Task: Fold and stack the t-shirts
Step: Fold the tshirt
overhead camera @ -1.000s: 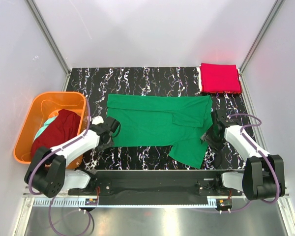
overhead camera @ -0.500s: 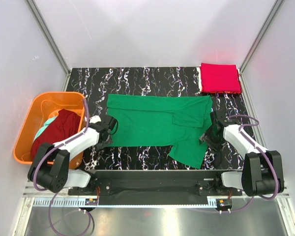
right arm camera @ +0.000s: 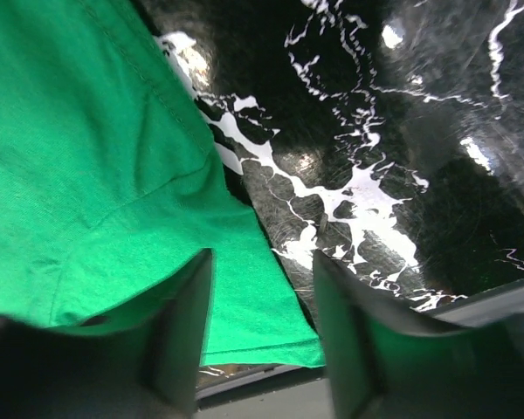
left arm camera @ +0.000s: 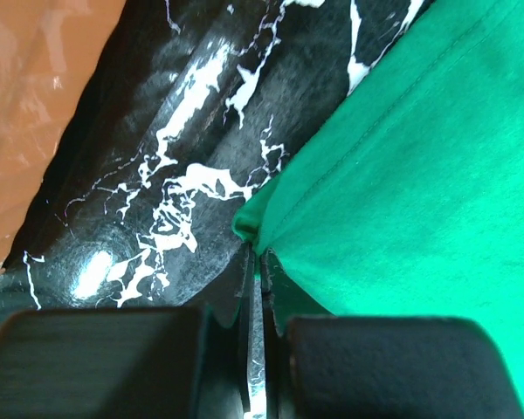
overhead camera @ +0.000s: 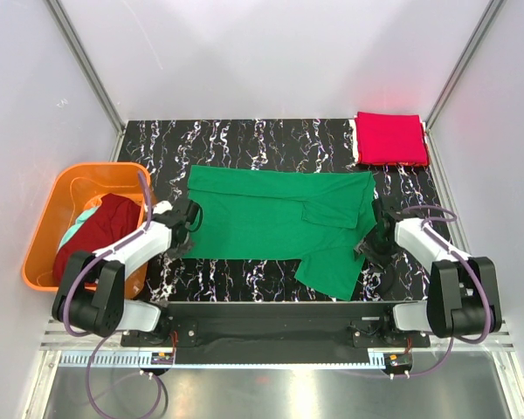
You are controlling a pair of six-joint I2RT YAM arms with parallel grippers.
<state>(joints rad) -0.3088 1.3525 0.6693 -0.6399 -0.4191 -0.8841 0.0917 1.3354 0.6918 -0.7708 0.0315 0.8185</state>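
Green t-shirt [overhead camera: 271, 214] lies spread across the table [overhead camera: 244, 140]; left gripper [left arm camera: 255, 258], open 1 second ago, now pinches its left edge. Right gripper [right arm camera: 262, 275] stands open astride the right hem.

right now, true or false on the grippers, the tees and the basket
The left gripper is shut on the green tee's edge. True.
The right gripper is shut too. False: its jaws stand apart, with tee fabric between them.
The red tee lies folded at the table's far right corner. True.
The basket is empty. False: it holds a maroon tee and a teal garment.
The green tee is folded small. False: it lies spread across the table.
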